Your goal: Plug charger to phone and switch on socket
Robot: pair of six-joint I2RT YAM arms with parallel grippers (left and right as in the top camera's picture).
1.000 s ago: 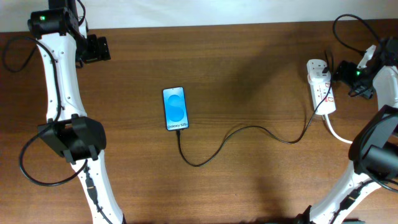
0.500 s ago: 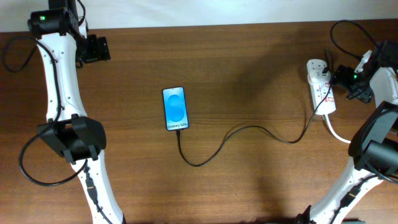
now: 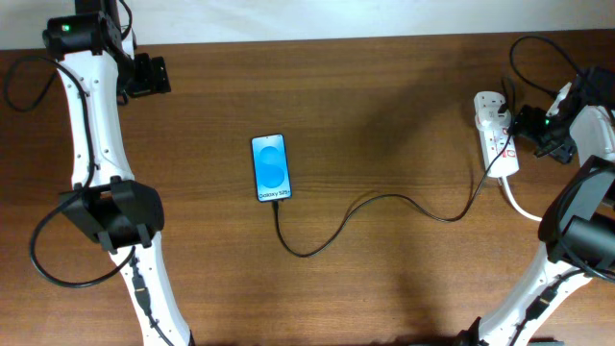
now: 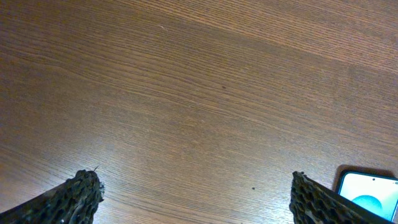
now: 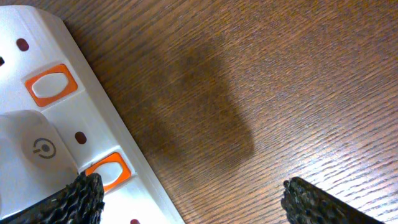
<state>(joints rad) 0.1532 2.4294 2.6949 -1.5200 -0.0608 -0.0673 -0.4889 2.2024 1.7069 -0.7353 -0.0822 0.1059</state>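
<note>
The phone lies face up mid-table, blue screen lit; its corner shows in the left wrist view. The thin black charger runs from the phone's lower edge in a loop across the table to the white socket at the right. In the right wrist view the socket shows two orange-red switches and a white plug adapter. My right gripper is open beside the socket's right edge; its left finger overlaps the strip by the lower switch. My left gripper is open and empty at the far left.
The socket's thick white cord curves off toward the right edge. Bare wooden table lies between phone and socket. The arms' black cables hang at both back corners.
My right gripper has shifted slightly down, closer to the socket. The left arm, phone and charger have not moved.
</note>
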